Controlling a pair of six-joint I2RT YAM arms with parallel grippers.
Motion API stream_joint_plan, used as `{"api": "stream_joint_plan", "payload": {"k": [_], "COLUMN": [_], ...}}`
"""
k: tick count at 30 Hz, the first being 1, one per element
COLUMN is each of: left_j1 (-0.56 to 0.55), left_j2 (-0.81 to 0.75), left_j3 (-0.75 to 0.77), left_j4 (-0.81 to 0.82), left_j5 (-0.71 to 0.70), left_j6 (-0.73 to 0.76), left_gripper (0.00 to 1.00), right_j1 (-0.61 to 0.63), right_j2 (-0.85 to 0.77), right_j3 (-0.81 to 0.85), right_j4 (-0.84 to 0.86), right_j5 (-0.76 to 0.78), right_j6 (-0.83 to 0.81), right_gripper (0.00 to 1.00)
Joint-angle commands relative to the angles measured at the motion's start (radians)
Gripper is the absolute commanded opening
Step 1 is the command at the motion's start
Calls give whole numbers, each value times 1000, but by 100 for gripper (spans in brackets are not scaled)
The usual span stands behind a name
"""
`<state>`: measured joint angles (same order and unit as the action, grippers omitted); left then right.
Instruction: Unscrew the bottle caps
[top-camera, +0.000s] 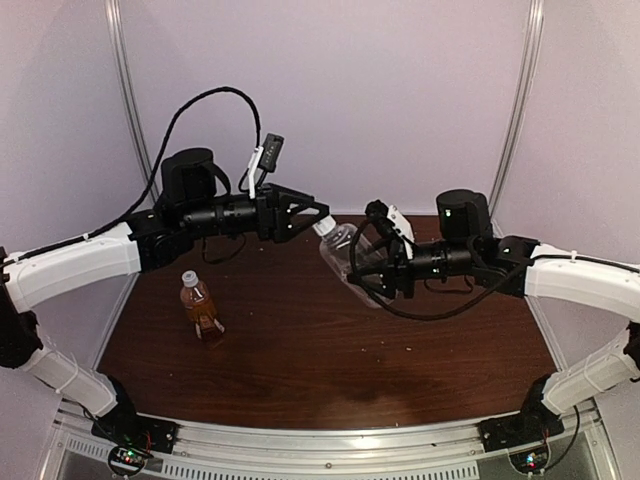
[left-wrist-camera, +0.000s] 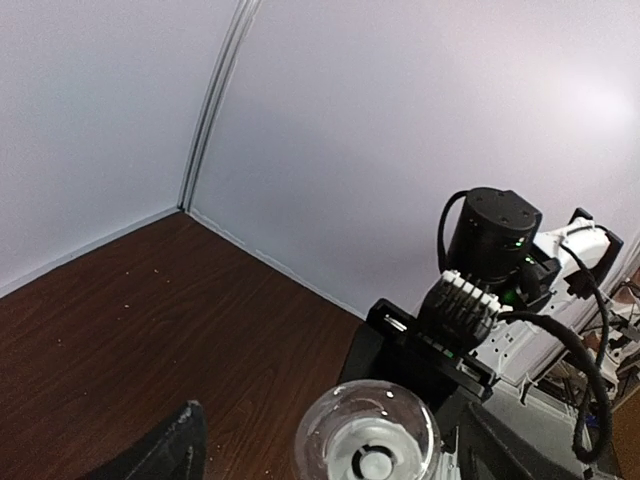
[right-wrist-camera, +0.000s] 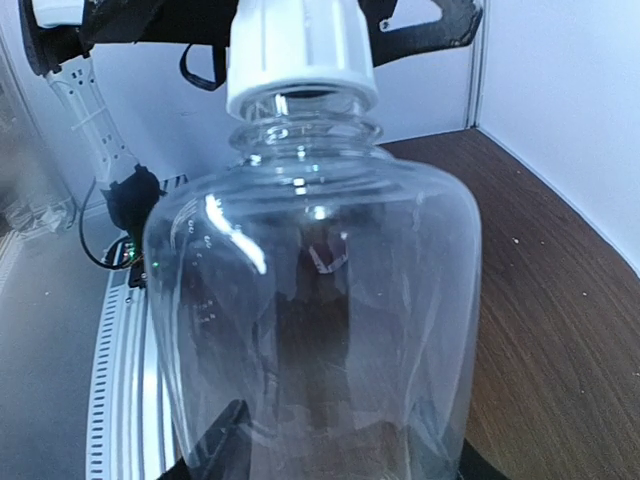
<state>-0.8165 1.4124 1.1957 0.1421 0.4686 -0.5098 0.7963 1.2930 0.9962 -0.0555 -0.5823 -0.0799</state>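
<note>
- Above the counter (top-camera: 400, 350), right fingers (right-wrist-camera: 225, 445) were clamped on the tilted clear bottle (top-camera: 350, 255).
- At its white cap (top-camera: 325, 228), left fingers (left-wrist-camera: 185, 445) stood apart.
- On the counter stood the amber bottle (top-camera: 198, 305), capped; label (top-camera: 204, 320) unreadable.

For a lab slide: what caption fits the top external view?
Right gripper holds the clear bottle tilted toward the open left gripper at its white cap; amber bottle stands aside.
</note>
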Motion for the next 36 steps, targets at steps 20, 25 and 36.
{"api": "stream_joint_plan", "payload": {"k": [20, 25, 36], "left_j1": [5, 4, -3], "left_j2": [24, 24, 24], "left_j3": [-31, -57, -79], "left_j4": [323, 381, 398], "left_j5": [514, 524, 522], "left_j6": [125, 86, 70], "left_gripper": [71, 63, 33], "right_j1": [-12, -13, -14], "right_j2": [69, 75, 83], "right_j3": [33, 34, 39], "right_j4": [200, 225, 217], "right_j5": [-523, -523, -484], "right_j6": [181, 200, 196], "right_gripper": [49, 49, 48]}}
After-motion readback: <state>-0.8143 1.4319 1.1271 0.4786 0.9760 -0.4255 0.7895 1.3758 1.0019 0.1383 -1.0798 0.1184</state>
